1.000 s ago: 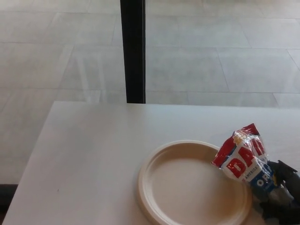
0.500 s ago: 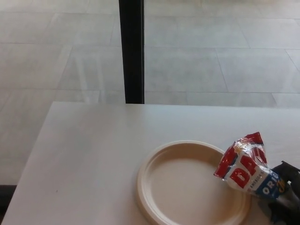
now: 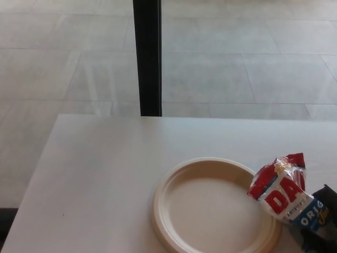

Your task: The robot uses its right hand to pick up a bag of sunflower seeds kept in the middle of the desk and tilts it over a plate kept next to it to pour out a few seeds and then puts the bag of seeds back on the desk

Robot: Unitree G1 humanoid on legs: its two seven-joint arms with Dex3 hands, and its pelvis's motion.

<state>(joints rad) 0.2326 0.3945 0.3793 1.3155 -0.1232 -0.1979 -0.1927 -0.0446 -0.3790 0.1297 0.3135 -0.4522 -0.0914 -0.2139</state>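
Since the frame one second back, the bag of sunflower seeds [image 3: 280,187] sits lower and further right, and its crimped top still leans toward the far left. Less of the right hand [image 3: 322,224] shows than before; only a black patch remains at the near right corner, cut by the frame edge. Its fingers are wrapped around the bag's lower end, grasping it. The plate [image 3: 163,211] and the desk [image 3: 100,174] lie as they did earlier, apart from a very slight shift of the whole view.

Bag: glossy foil, red at the top with a silver crimp, white middle band carrying large red letters, blue lower part with white lettering. It is tilted, upper end toward far left, lower end toward near right. Its left edge overlaps the plate's right rim in the view; whether it touches the rim cannot be told. Whether the top is open cannot be told either.

Plate: round, beige, raised rim, near right part of the white desk. No seeds can be made out on it.

Left hand: not in view.
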